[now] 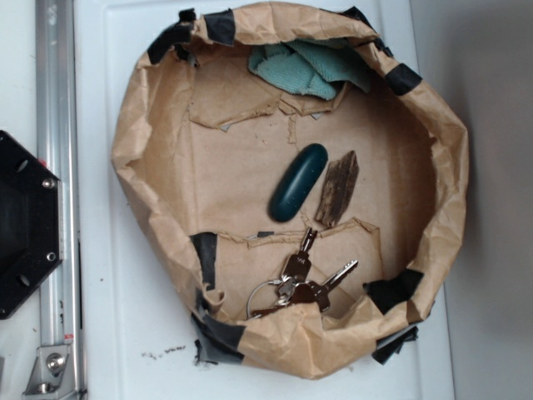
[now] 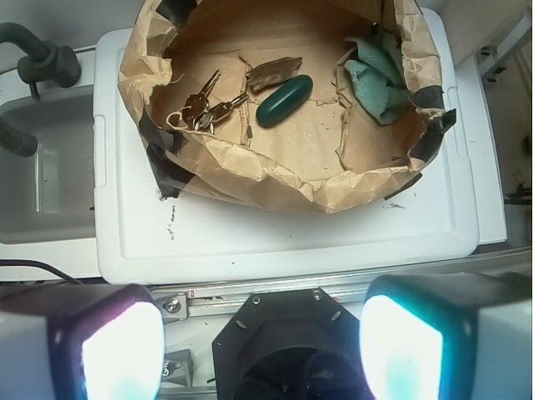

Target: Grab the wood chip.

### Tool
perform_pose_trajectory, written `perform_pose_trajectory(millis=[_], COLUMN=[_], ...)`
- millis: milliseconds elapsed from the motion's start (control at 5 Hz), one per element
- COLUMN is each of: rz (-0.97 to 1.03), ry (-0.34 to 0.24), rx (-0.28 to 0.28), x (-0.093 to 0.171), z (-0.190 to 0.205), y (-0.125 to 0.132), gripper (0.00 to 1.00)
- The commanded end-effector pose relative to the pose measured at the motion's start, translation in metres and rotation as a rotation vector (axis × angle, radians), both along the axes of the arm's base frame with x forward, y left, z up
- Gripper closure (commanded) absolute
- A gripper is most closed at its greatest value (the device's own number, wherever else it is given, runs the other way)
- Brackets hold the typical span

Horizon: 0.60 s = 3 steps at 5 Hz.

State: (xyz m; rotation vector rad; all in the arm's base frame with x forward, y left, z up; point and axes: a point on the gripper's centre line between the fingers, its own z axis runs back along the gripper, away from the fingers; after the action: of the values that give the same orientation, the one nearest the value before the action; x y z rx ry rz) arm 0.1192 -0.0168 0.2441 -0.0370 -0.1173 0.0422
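**Obs 1:** Wood chip (image 1: pixel 338 189) lies flat on the floor of the brown paper basket (image 1: pixel 133 142), near the middle. Dark teal case (image 1: pixel 299 182) sits just beside it, the two close to touching along their long sides. Bunch of keys (image 1: pixel 301 282) is a little apart toward one wall; teal cloth (image 1: pixel 312 67) is bunched against the opposite wall.

**Obs 2:** And the gripper (image 2: pixel 262 342)?

**Obs 1:** Wrist view only. Fingers (image 2: pixel 117 350) stand wide apart, nothing between them. They hang back over the black mount, well clear of the basket, which rests on the white surface (image 1: pixel 108 333).

**Obs 2:** So which step?

**Obs 1:** My reading: the very start, approach not yet begun. Chip untouched.

**Obs 2:** Next move?

**Obs 1:** Carry over the paper rim, come down above the chip, and turn the wrist so the fingers straddle its narrow width. The case crowds one side, so the finger on that side needs to slip between them or risk nudging the case. Chip is thin and flat; a low descent seems called for.
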Motion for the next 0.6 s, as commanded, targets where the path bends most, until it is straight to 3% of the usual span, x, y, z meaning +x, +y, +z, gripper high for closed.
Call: perform_pose_trajectory(millis=[0,400], rz=[0.0,0.128], ry=[0.0,0.018], rx=[0.0,0.116], x=[0.0,0.061], z=[0.0,-0.061], y=[0.0,0.023], gripper=[0.0,0.0])
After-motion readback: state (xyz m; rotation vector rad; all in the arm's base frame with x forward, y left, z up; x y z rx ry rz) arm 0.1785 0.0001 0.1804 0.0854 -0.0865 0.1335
